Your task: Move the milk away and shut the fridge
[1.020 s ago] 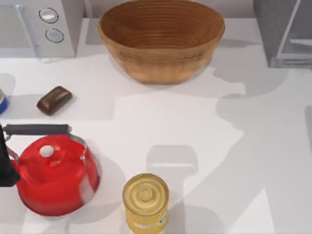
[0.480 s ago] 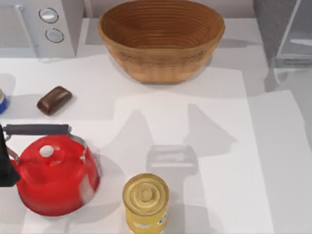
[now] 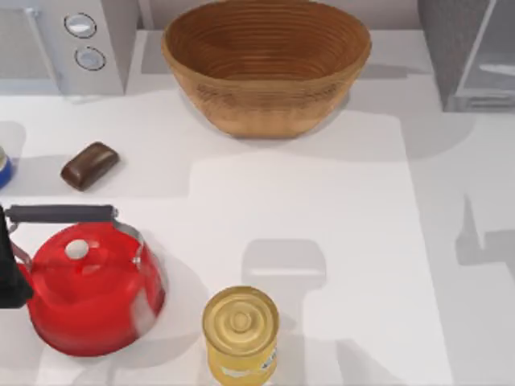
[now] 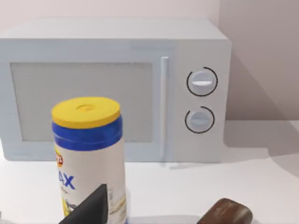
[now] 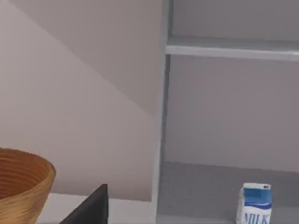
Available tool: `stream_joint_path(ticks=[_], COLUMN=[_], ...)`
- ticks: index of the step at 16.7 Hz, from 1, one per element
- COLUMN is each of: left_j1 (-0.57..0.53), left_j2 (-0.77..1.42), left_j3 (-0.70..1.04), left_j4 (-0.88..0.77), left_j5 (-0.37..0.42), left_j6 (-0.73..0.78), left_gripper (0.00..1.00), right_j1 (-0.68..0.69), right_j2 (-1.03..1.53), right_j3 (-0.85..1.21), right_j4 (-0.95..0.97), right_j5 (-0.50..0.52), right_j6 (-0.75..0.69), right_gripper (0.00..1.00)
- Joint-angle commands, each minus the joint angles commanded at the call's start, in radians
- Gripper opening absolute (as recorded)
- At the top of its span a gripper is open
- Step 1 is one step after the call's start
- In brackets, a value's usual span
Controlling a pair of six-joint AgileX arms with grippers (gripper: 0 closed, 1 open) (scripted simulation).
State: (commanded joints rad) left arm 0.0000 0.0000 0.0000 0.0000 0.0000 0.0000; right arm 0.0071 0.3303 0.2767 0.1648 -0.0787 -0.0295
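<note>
From my right wrist camera I see the milk (image 5: 256,203), a small blue-topped carton, standing upright on the floor of the open fridge (image 5: 219,186), below a shelf (image 5: 231,46). On the overhead view the fridge (image 3: 467,52) sits at about 1 o'clock on the table (image 3: 338,209), its pale door panel (image 3: 491,48) swung open. A dark piece of my right gripper (image 5: 91,207) pokes into its wrist view; I cannot tell how wide that claw stands or whether it holds anything. The same goes for my left gripper (image 4: 88,210), parked at 9 o'clock beside the red kettle (image 3: 92,289) and a yellow-lidded canister (image 4: 88,154).

My worry is the reach in. The carton is light and narrow, so a finger catching its side could topple it or shove it deeper. The wicker basket (image 3: 265,64) at 12 o'clock and the fridge frame crowd the approach.
</note>
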Motion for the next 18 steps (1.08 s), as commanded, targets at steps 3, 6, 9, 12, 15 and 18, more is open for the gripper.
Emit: stream_joint_path(ticks=[3, 6, 9, 12, 15, 18], left_j1=[0.0, 0.0, 0.0, 0.0, 0.0, 0.0], left_j2=[0.0, 0.0, 0.0, 0.0, 0.0, 0.0], left_j3=[0.0, 0.0, 0.0, 0.0, 0.0, 0.0], left_j4=[0.0, 0.0, 0.0, 0.0, 0.0, 0.0], left_j5=[0.0, 0.0, 0.0, 0.0, 0.0, 0.0], left_j6=[0.0, 0.0, 0.0, 0.0, 0.0, 0.0], left_gripper=[1.0, 1.0, 1.0, 1.0, 1.0, 1.0], right_j1=[0.001, -0.005, -0.007, -0.006, -0.004, -0.003], right_j2=[-0.201, -0.309, -0.33, -0.326, -0.353, -0.445], right_j3=[-0.159, -0.258, -0.277, -0.275, -0.25, -0.175], right_j4=[-0.09, -0.151, -0.165, -0.163, -0.194, -0.317], right_j5=[0.041, 0.072, 0.079, 0.077, 0.075, 0.074], right_j6=[0.015, 0.027, 0.03, 0.029, 0.036, 0.041], right_gripper=[1.0, 1.0, 1.0, 1.0, 1.0, 1.0])
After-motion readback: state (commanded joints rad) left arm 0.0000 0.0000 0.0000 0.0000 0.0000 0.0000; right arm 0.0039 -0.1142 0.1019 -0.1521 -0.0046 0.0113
